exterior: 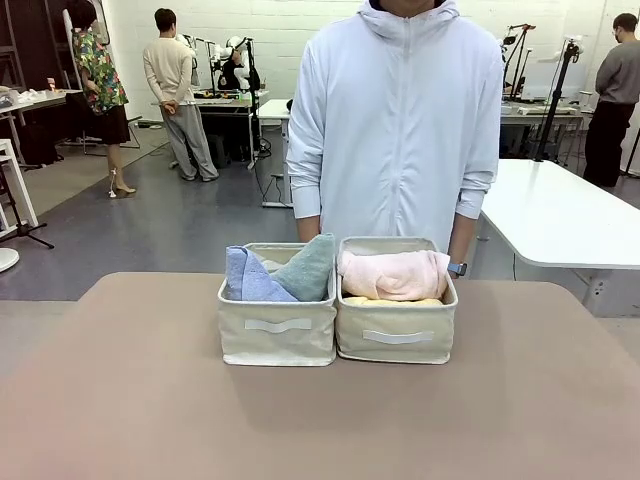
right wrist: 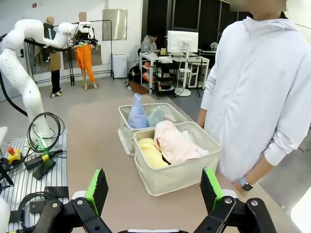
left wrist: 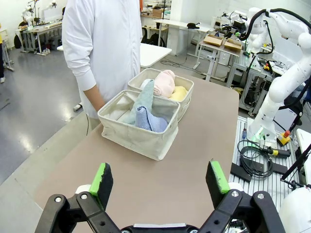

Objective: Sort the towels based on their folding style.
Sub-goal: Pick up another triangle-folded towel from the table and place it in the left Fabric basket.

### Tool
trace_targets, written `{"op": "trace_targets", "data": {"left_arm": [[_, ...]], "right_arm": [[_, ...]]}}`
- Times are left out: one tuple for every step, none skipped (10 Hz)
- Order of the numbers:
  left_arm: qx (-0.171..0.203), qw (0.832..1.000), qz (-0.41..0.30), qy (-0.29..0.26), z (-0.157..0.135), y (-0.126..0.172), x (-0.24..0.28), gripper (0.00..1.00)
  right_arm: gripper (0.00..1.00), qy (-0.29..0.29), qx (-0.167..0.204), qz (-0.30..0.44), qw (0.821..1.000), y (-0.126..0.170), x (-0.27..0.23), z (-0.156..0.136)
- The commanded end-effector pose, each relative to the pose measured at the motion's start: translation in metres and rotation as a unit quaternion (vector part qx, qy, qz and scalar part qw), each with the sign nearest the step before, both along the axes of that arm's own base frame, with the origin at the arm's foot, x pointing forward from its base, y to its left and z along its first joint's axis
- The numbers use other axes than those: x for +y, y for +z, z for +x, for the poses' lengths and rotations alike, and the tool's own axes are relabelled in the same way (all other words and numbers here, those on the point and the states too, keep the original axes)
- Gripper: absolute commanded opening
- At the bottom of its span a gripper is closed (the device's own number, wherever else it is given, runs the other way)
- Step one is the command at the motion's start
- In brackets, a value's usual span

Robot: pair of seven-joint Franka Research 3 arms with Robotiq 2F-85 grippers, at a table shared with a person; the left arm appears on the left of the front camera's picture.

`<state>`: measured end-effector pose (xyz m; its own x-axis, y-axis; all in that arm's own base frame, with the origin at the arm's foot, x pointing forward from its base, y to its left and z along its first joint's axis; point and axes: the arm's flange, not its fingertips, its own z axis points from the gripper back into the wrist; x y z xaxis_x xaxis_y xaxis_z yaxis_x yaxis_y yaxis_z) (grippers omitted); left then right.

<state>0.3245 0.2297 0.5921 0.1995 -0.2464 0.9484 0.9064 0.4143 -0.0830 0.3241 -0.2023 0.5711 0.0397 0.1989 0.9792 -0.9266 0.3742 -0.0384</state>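
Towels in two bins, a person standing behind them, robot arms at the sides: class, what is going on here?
Nothing is being handled right now. The light blue towel and grey-green towel, both folded, sit in the left bin. The pale pink towel lies over a yellow towel in the right bin. The left tool and right tool are both open, back from the bins. The person stands at the far edge, arms down.

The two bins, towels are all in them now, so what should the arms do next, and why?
Probably nothing more than holding back, both grippers open. The light blue towel and grey-green towel, both folded, stand in one bin; the pale pink roll and yellow roll lie in the other bin. The left gripper and right gripper hold nothing, and no towel lies on the table.
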Motion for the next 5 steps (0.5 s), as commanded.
{"op": "trace_targets", "data": {"left_arm": [[-0.015,1.0,-0.002,-0.005,-0.0013,0.0003,0.0017,1.0],[-0.015,1.0,-0.002,-0.005,-0.0013,0.0003,0.0017,1.0],[-0.015,1.0,-0.002,-0.005,-0.0013,0.0003,0.0017,1.0],[-0.015,1.0,-0.002,-0.005,-0.0013,0.0003,0.0017,1.0],[-0.015,1.0,-0.002,-0.005,-0.0013,0.0003,0.0017,1.0]], "right_arm": [[1.0,-0.001,-0.014,0.014,1.0,-0.0013,0.0021,0.0014],[1.0,-0.001,-0.014,0.014,1.0,-0.0013,0.0021,0.0014],[1.0,-0.001,-0.014,0.014,1.0,-0.0013,0.0021,0.0014],[1.0,-0.001,-0.014,0.014,1.0,-0.0013,0.0021,0.0014],[1.0,-0.001,-0.014,0.014,1.0,-0.0013,0.0021,0.0014]]}}
